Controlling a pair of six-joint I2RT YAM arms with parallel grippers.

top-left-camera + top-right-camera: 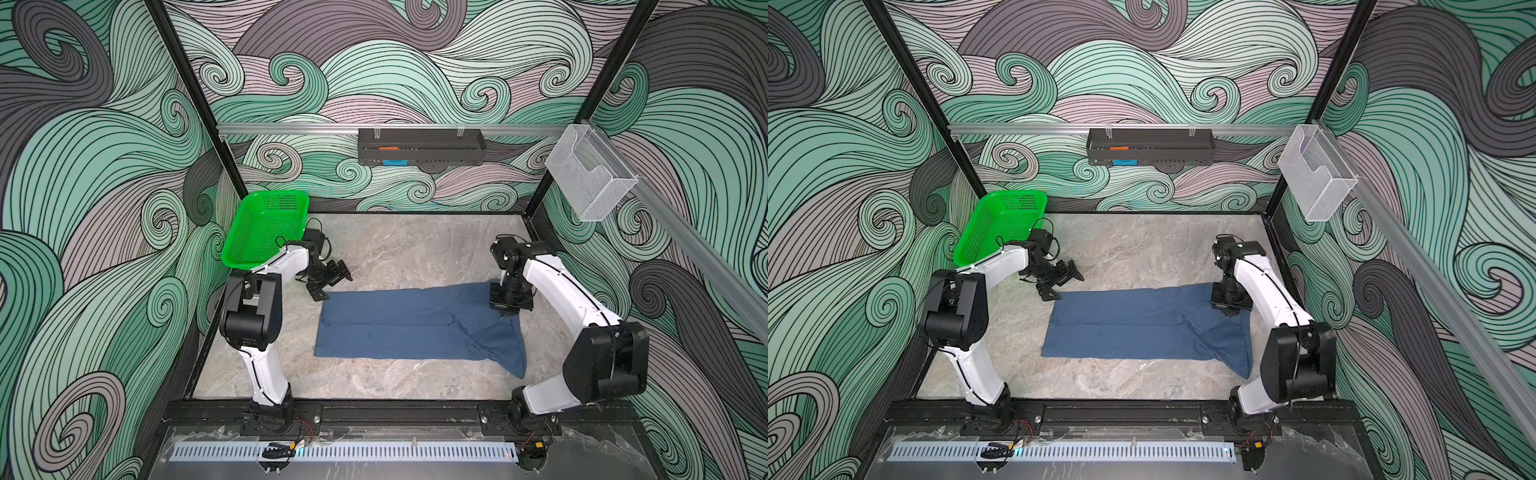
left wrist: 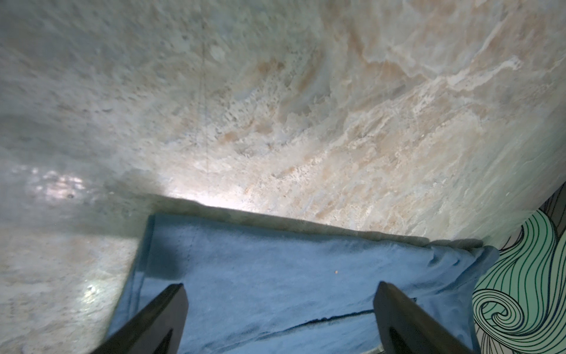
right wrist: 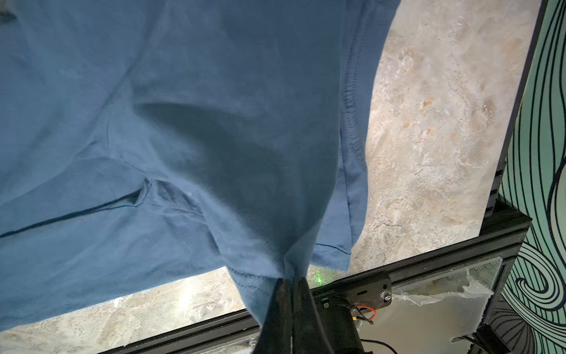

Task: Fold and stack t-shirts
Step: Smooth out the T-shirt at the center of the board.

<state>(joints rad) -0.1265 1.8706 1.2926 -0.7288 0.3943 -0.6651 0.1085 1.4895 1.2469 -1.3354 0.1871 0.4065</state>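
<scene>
T-shirt [image 1: 415,328], slate-blue and limp, lies as a long, partly folded band across the middle of the bench [image 1: 395,249], with one end flaring out toward the right arm's base. It looks light and soft, and will likely sag and drag, so hems and corners are the places to pinch. The right gripper [image 3: 291,282] has its fingers pressed together on a bunched fold, probably by a sleeve. The left gripper [image 1: 332,286] hovers near the opposite far corner with its fingers wide apart, holding nothing. Bare bench lies beyond and in front of the shirt, and the green basket [image 1: 266,228] is well apart.
</scene>
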